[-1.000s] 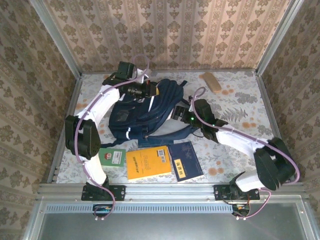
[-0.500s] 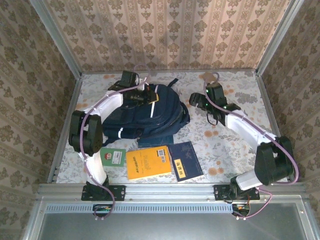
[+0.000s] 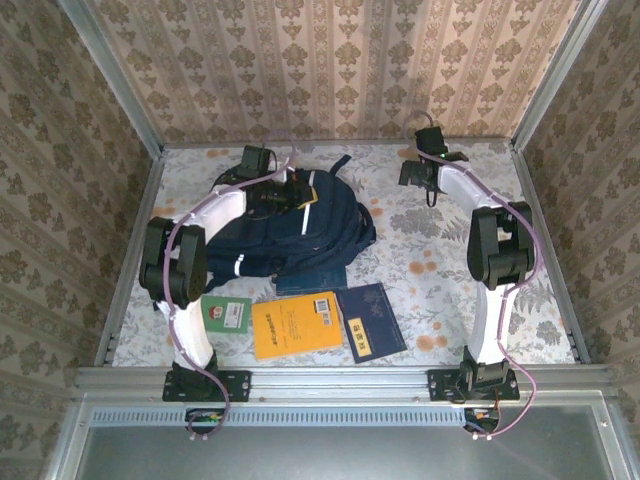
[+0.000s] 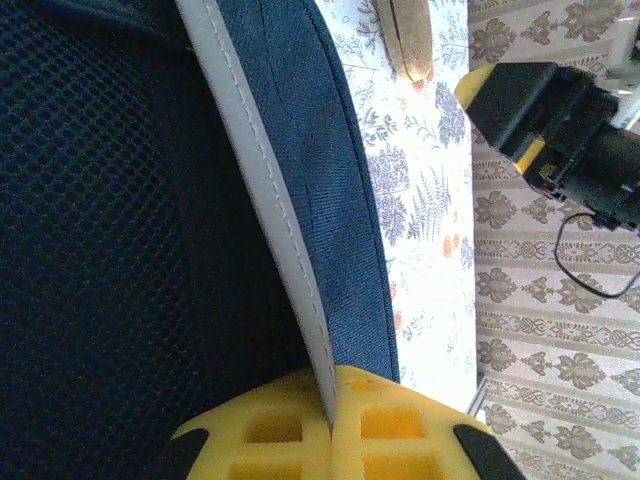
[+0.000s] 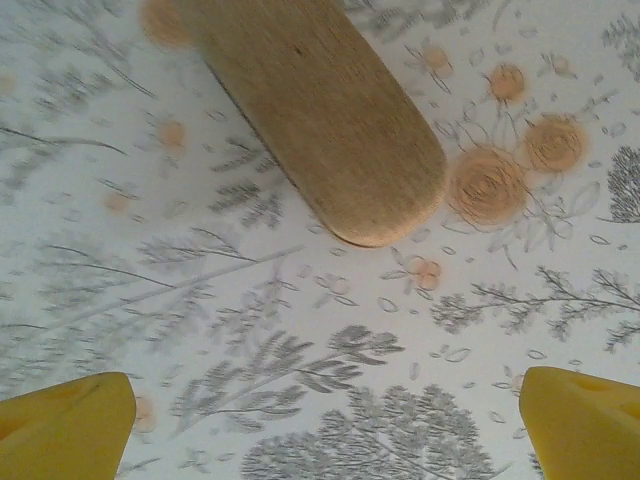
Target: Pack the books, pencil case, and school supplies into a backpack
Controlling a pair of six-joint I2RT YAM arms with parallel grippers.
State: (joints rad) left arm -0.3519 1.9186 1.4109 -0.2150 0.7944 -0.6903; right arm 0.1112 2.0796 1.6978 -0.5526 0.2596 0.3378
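I see right jaws spread over desk (image 5: 300, 400); tan oblong thing (image 5: 318, 118) just ahead of gap, long axis slanting. Left jaws pinching backpack (image 4: 320, 200) trim.

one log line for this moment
left gripper: shut on backpack | right gripper: open near tan oblong thing | books: not yet packed

We see the backpack (image 4: 345, 170) as matt navy woven cloth, with open mesh at the left. The tan oblong thing (image 5: 320, 120) looks matt and finely grained.
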